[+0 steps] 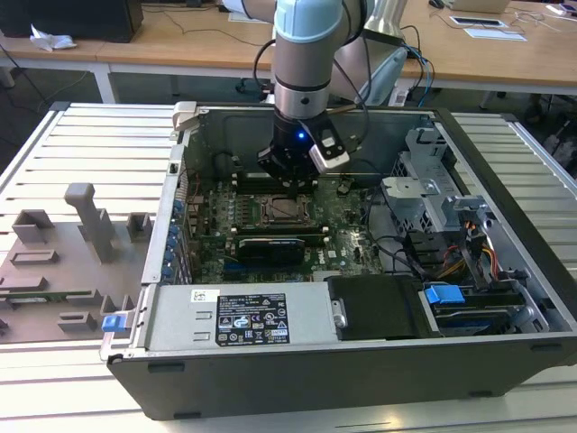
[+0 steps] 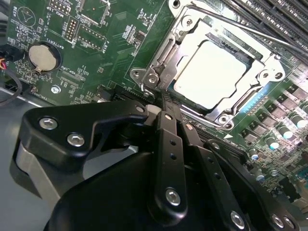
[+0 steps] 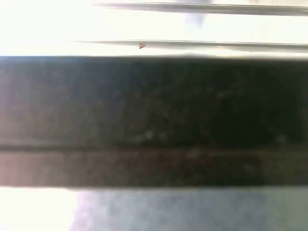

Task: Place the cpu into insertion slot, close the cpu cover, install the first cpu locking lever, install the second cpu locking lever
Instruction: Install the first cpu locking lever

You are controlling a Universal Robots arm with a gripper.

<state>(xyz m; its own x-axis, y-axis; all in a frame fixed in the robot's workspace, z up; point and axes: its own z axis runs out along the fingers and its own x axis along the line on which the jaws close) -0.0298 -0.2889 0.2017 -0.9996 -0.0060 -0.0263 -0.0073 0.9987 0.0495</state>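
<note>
The cpu [image 2: 216, 72] lies flat in the insertion slot [image 1: 287, 209], its pale silver top showing. The cpu cover [image 2: 188, 30], a silver frame, lies down around it with the chip in its window. A thin locking lever rod [image 2: 240, 25] runs along the socket's far edge. In the second wrist view my gripper [image 2: 166, 102] is shut, its black fingers [image 2: 169, 139] pressed together, tips at the socket's corner beside the frame's hinge. In the exterior view the gripper [image 1: 290, 185] hangs just above the socket inside the open computer case [image 1: 297, 388].
On the green board around the socket are a coin battery [image 2: 44, 55], long black memory slots [image 2: 269, 19] and a black card [image 1: 270, 245]. A power supply [image 1: 225, 316] and a drive cage [image 1: 433, 194] crowd the case. A grey fixture plate [image 1: 63, 262] lies at the exterior view's left.
</note>
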